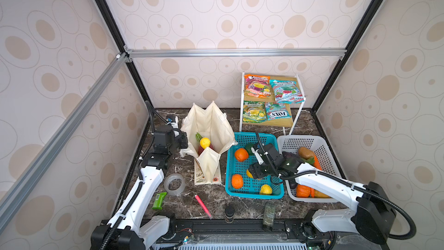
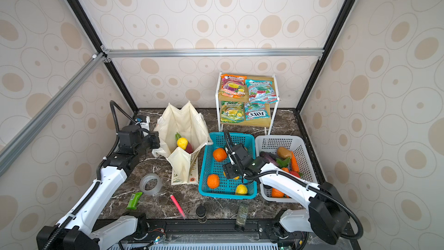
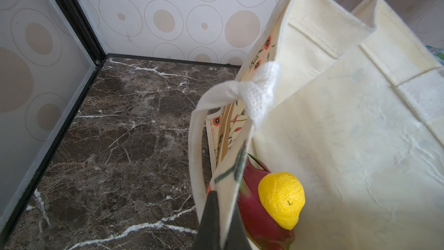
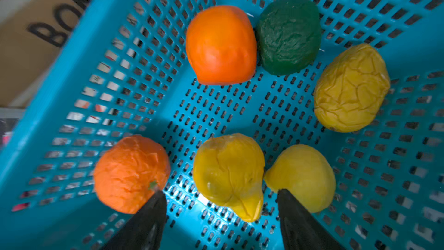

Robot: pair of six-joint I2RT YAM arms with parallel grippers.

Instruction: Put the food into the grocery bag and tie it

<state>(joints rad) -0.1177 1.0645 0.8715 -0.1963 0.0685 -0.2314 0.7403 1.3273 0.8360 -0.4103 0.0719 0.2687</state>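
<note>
Right wrist: gripper [image 4: 221, 192] (basket [image 4: 216, 111] middle bare)

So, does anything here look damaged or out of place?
Yes. In the turquoise basket, several toy fruits look crumpled, most clearly the yellow fruit and the orange fruit. On the lower shelf, one candy packet lies with its FOX'S lettering upside down.

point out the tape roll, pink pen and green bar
tape roll [image 1: 175, 192]: in a top view, near wall of the ring
pink pen [image 1: 203, 206]: in a top view, mid barrel
green bar [image 1: 159, 200]: in a top view, mid wrapper
</note>
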